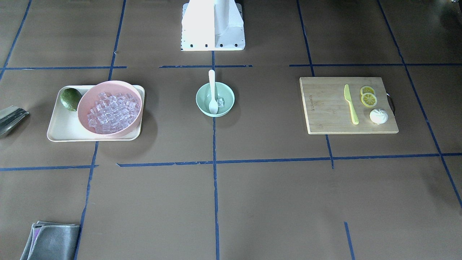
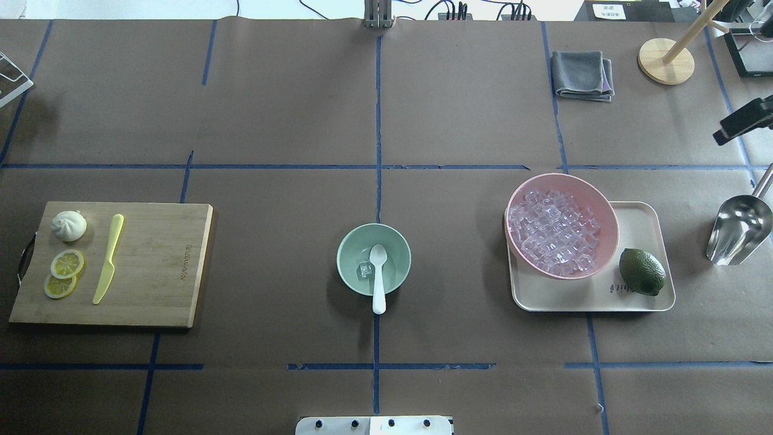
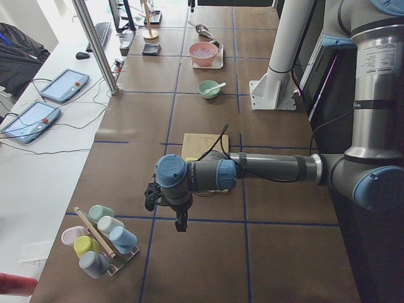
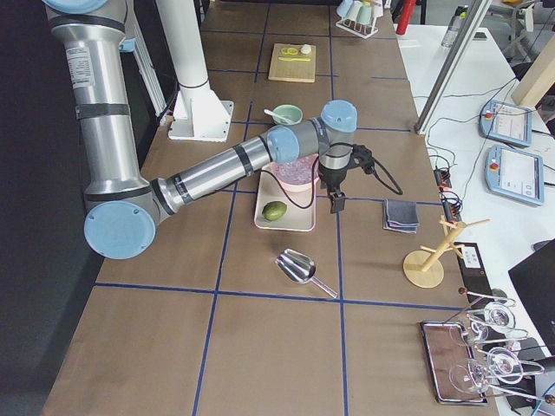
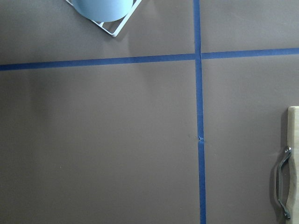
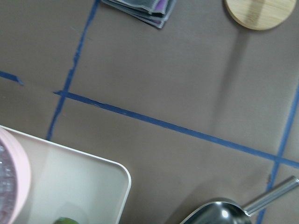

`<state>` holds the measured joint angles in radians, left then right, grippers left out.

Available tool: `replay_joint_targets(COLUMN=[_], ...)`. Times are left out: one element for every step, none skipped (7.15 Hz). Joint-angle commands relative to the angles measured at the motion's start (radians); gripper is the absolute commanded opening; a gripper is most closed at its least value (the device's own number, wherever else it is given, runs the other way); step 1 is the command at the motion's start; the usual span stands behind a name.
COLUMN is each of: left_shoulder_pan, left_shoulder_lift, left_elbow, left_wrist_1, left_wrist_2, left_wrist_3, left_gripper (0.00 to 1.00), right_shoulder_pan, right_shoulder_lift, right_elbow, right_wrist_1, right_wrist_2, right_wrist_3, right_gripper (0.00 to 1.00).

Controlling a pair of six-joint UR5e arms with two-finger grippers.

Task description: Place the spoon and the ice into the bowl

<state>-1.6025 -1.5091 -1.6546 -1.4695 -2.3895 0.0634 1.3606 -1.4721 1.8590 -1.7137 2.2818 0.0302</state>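
The brown paper-covered worktop (image 2: 272,109) is crossed with blue tape lines, and the mint-green bowl (image 2: 356,241) sits at its middle, straight out from the robot's base. The left arm (image 3: 271,167) stretches low and long to the robot's left of the bowl, and its left gripper (image 3: 181,222) hangs pointing down above the worktop, well apart from the bowl and farther off than the cutting board (image 2: 157,266). From where it shows I cannot tell whether it is released or clenched. The right arm (image 4: 217,169) reaches out on the bowl's other side. The right gripper (image 4: 336,203) hangs above the worktop beyond the tray (image 2: 640,217), also well apart from the bowl, and again I cannot tell how its jaws stand. On that tray, to the robot's right of the bowl, stands a pink bowl (image 2: 563,177) holding a pile of cubes (image 2: 552,232). A metal scoop (image 2: 738,232) lies farther out the same way. The spoon (image 2: 378,284) rests with its scoop down inside the bowl and its handle leaning over the rim toward the robot. The ice (image 2: 364,269), a single clear cube, lies on the bowl's floor just beside the spoon's scoop, on the robot's left of it.
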Motion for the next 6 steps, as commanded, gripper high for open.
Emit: replay_joint_targets(left_shoulder_pan=[0.001,0.001,0.0,0.0,0.001,0.0], left_shoulder_lift=[0.003,0.003,0.003,0.003,0.004,0.007], left_elbow=[-0.001,-0.001,-0.001,-0.001,0.001,0.001], left_wrist_1=[-0.003,-0.003,-0.003,-0.005,-0.005,-0.005], left_wrist_2=[-0.02,-0.02,-0.02,-0.02,-0.02,-0.02], left_wrist_3=[-0.005,-0.005,-0.005,-0.004,-0.004,-0.002], left_gripper=[1.0,1.0,1.0,1.0,1.0,1.0], right_shoulder_pan=[0.197,0.274,0.293,0.293,0.293,0.293], right_shoulder_lift=[-0.039,-0.048,-0.078,-0.074,-0.085,-0.094], right_elbow=[-0.212,-0.274,-0.3,-0.287,-0.288,-0.3], right_wrist_1=[0.003,0.005,0.005,0.008,0.031,0.064], right_wrist_2=[0.053,0.111,0.142,0.14,0.14,0.134], right_wrist_3=[-0.308,-0.335,-0.335,-0.326,-0.328,-0.326], right_gripper=[1.0,1.0,1.0,1.0,1.0,1.0])
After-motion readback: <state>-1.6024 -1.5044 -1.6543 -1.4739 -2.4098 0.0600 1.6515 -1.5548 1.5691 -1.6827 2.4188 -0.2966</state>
